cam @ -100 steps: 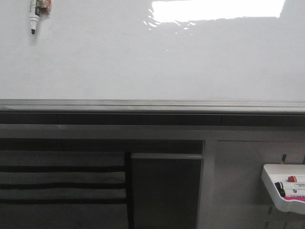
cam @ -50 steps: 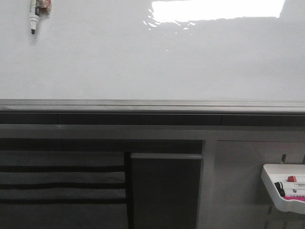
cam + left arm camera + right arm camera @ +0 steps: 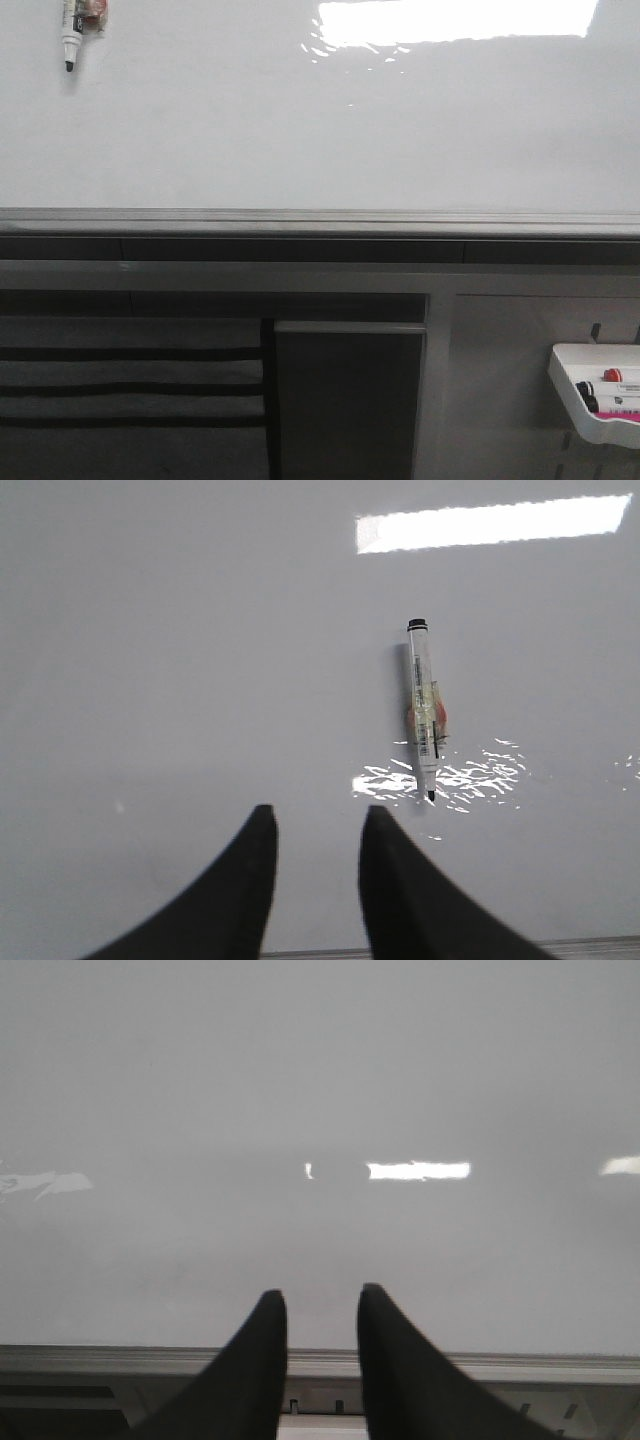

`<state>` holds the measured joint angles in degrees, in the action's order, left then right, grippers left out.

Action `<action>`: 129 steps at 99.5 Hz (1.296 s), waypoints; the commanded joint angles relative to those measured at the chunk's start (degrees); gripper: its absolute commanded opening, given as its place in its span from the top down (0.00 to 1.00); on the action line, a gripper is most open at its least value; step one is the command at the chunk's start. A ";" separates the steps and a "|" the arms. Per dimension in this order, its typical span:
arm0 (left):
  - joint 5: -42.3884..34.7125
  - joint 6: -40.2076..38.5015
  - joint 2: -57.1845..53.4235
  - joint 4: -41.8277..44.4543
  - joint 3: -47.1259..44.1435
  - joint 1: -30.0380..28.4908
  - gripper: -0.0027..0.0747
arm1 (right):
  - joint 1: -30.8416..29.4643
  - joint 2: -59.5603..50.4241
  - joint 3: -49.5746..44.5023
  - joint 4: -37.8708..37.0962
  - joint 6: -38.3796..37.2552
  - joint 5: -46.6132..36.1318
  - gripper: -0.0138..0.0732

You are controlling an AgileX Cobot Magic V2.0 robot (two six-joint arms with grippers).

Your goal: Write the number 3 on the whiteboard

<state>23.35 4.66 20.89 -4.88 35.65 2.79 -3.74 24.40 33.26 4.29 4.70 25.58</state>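
Observation:
The whiteboard (image 3: 320,120) fills the upper half of the front view, glossy white with a grey rail (image 3: 320,220) along its lower edge. No digit 3 shows on it. A clear-barrelled marker (image 3: 70,35) with a black tip lies on the board at the far left; it also shows in the left wrist view (image 3: 424,715). My left gripper (image 3: 318,815) is open and empty over the board, short of the marker. My right gripper (image 3: 322,1298) is open and empty above the board's edge rail (image 3: 320,1362). Neither gripper shows in the front view.
A small white plastic tray (image 3: 595,395) with markers hangs at the lower right on a grey panel. Dark slatted panels (image 3: 130,385) sit below the rail on the left. Ceiling light glare (image 3: 455,20) reflects on the board.

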 commanded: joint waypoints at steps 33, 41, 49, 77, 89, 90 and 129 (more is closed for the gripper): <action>-6.08 2.10 4.78 -0.73 1.61 0.46 0.33 | -0.12 5.73 8.27 5.41 2.94 4.27 0.52; -6.08 2.10 8.62 -0.73 2.37 2.25 0.33 | 0.46 9.31 11.42 9.55 8.36 8.11 0.52; -6.08 2.98 13.03 -0.33 3.71 4.37 0.33 | 2.14 12.38 14.00 17.18 16.61 10.32 0.52; -6.45 3.07 32.87 -1.66 11.83 7.49 0.33 | 11.46 21.60 18.39 31.86 30.62 12.32 0.52; -6.68 3.07 40.68 -2.08 15.97 7.49 0.33 | 14.95 23.48 18.38 31.86 30.62 11.51 0.52; -6.68 3.07 41.48 -2.27 16.48 7.49 0.33 | 15.10 23.67 18.38 31.86 30.62 11.41 0.52; -8.70 3.07 58.13 -4.00 27.84 10.32 0.33 | 16.83 25.55 18.38 31.86 30.62 10.66 0.52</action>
<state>19.53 7.59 78.31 -7.58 59.96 12.64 13.04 50.17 49.60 34.50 34.62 39.65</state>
